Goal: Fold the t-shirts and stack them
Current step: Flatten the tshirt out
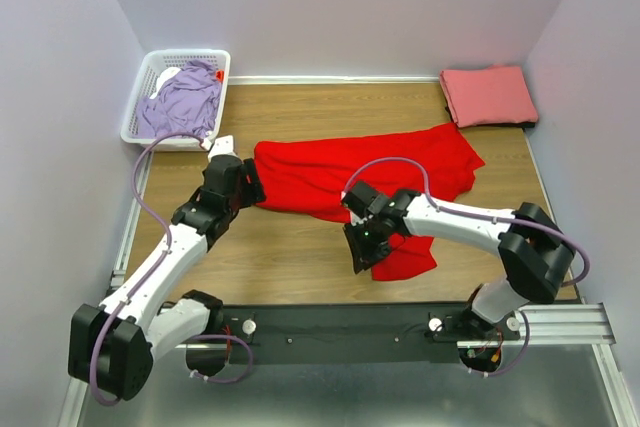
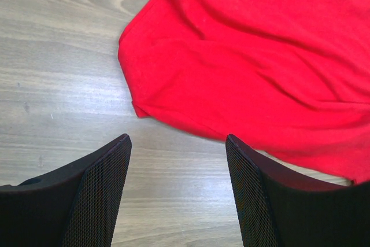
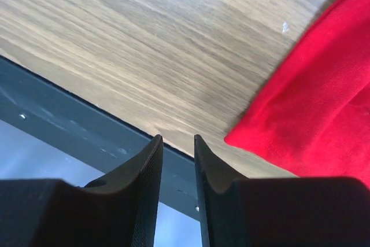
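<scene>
1. Bare counter (image 1: 290, 257) between the two arms gives free passage in front of the red t-shirt (image 1: 370, 172).
2. Left pincer (image 2: 178, 138): jaws wide over bare wood, with the shirt edge just beyond.
3. Far corners are obstructed: basket (image 1: 188, 54) on the left, salmon-pink t-shirt (image 1: 488, 95) on the right.

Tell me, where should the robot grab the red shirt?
Probably the red shirt's left-end corner. It lies flat with a folded lip at the cloth's edge, bare table beside it. The open left gripper sits just short of it, so coming in low from the left and pinching that edge looks easiest.
</scene>
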Tool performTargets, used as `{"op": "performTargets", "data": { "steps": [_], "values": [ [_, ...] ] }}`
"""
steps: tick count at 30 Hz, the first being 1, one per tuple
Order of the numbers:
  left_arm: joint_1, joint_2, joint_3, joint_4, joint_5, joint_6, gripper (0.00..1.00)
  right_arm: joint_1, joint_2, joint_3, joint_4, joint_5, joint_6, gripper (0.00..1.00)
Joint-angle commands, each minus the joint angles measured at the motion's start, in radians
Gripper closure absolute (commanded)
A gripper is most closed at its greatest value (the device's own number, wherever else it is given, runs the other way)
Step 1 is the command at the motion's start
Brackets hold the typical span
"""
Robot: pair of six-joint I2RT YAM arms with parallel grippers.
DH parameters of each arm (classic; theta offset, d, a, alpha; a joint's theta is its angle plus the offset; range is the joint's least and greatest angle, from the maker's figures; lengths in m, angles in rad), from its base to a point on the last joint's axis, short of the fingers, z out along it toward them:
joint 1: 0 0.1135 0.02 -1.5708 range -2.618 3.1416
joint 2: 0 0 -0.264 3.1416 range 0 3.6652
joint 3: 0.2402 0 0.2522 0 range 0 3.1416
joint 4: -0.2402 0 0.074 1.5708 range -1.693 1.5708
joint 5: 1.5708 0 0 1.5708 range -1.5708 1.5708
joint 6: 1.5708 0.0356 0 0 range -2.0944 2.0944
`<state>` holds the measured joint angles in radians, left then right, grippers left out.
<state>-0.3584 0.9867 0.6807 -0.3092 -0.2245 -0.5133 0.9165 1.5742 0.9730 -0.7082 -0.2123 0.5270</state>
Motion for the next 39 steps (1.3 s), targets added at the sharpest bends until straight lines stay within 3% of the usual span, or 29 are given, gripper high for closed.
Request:
{"op": "performTargets", "data": {
  "steps": [1, 5, 10, 11, 17, 24, 30, 35, 39],
  "values": [
    [-0.002, 0.038, 0.008, -0.025, -0.035, -0.033, 0.25, -0.037, -0.081, 0.012, 0.018, 0.134, 0.037, 0.62],
    [0.024, 0.055, -0.02, -0.031, -0.056, -0.08, 0.26, -0.294, -0.152, -0.054, 0.053, 0.182, 0.034, 0.61],
    [0.09, 0.079, -0.082, 0.056, 0.005, -0.116, 0.26, -0.45, -0.166, -0.111, 0.127, 0.2, 0.002, 0.61],
    [0.117, 0.104, -0.098, 0.096, 0.042, -0.119, 0.26, -0.494, -0.163, -0.138, 0.159, 0.183, 0.002, 0.56],
    [0.167, 0.239, -0.087, 0.188, 0.085, -0.136, 0.26, -0.646, -0.18, -0.237, 0.294, 0.137, 0.047, 0.39],
    [0.17, 0.391, -0.046, 0.234, 0.112, -0.126, 0.3, -0.806, -0.16, -0.276, 0.36, 0.143, 0.061, 0.39],
    [0.168, 0.475, -0.007, 0.243, 0.12, -0.116, 0.37, -0.834, -0.132, -0.252, 0.371, 0.113, 0.031, 0.39],
    [0.167, 0.526, 0.034, 0.24, 0.096, -0.108, 0.56, -0.832, -0.129, -0.278, 0.383, 0.09, 0.025, 0.39],
    [0.136, 0.573, 0.115, 0.182, 0.08, -0.074, 0.92, -0.834, -0.146, -0.296, 0.383, 0.105, 0.011, 0.38]
  ]
}}
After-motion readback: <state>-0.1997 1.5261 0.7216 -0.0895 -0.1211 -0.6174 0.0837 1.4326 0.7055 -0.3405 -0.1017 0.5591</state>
